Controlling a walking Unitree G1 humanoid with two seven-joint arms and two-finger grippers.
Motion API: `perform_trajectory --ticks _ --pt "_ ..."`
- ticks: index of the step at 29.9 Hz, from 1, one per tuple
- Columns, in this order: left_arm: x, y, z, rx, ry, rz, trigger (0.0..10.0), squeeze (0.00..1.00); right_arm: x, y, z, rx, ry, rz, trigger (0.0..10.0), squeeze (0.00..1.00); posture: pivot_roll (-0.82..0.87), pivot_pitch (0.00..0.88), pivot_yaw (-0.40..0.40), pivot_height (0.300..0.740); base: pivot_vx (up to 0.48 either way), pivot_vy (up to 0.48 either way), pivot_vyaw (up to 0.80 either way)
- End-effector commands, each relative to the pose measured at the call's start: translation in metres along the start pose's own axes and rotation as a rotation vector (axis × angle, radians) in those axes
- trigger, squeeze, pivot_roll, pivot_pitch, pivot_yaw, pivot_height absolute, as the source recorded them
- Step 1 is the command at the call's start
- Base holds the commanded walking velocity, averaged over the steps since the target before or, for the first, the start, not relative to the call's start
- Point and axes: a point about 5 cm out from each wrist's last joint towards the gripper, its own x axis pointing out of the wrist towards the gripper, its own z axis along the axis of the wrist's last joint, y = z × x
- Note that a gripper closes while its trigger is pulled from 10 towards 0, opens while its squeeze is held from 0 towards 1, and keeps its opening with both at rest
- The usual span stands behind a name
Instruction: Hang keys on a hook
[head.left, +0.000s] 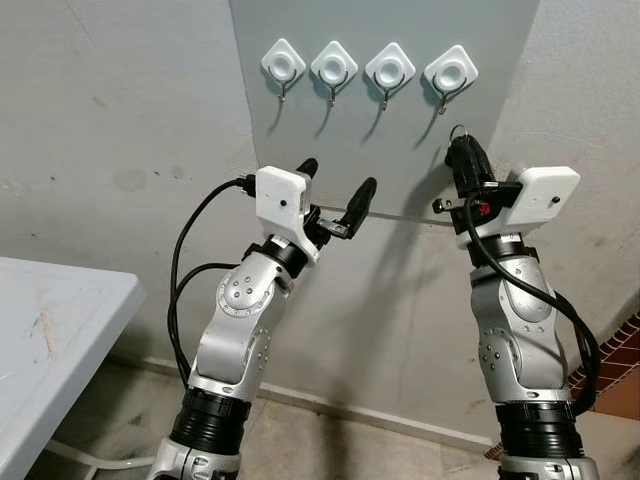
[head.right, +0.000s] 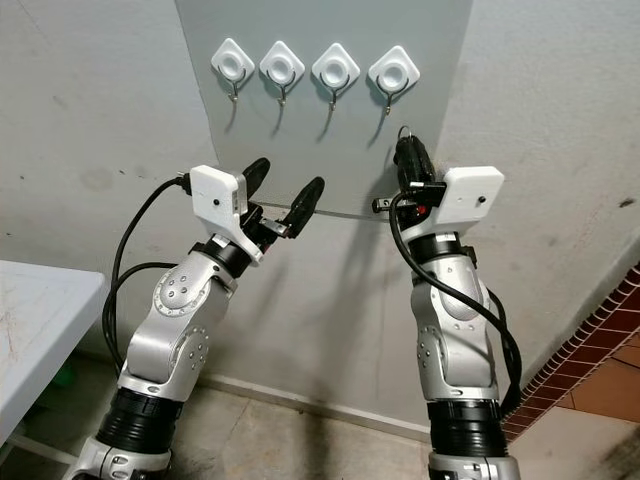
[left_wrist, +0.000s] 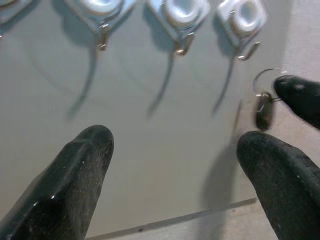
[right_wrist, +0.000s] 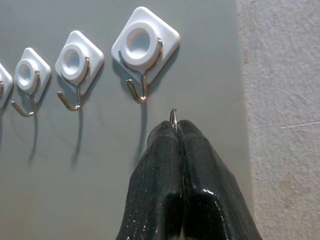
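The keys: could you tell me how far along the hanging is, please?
Done: the right gripper is shut on the key ring and raised just below the rightmost hook on the grey panel. In hand: lining the ring up with that hook. Left: slipping it on and letting go; all four hooks are bare. The left gripper is open beside it.

Your supporting surface is a grey wall panel (head.left: 400, 140) fixed flat against a rough plaster wall (head.left: 120, 130). Mounted on the panel: four white diamond-shaped adhesive hooks (head.left: 284, 65) (head.left: 334, 66) (head.left: 390, 68) (head.left: 451, 71) in one level row, each with a metal wire hook hanging below its round centre, all four bare.
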Motion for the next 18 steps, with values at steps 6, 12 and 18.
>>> perform_trajectory --ticks 6,12,18 --pt "0.0027 -0.0072 0.0070 0.004 -0.012 -0.046 10.0 0.00 0.0070 0.0012 0.0097 -0.024 -0.057 0.009 10.0 0.00 -0.08 0.000 0.054 0.740 0.000 0.000 0.00" --pt "0.0033 -0.0103 0.0067 -0.004 -0.009 -0.058 10.0 0.00 0.0088 0.0010 0.0133 -0.029 -0.077 0.016 10.0 0.00 -0.09 0.000 0.058 0.740 0.000 0.000 0.00" --pt "0.0037 -0.0106 0.0069 -0.009 -0.008 -0.060 10.0 0.00 0.0106 0.0033 0.0157 -0.031 -0.091 0.028 10.0 0.00 -0.09 0.000 0.058 0.740 0.000 0.000 0.00"
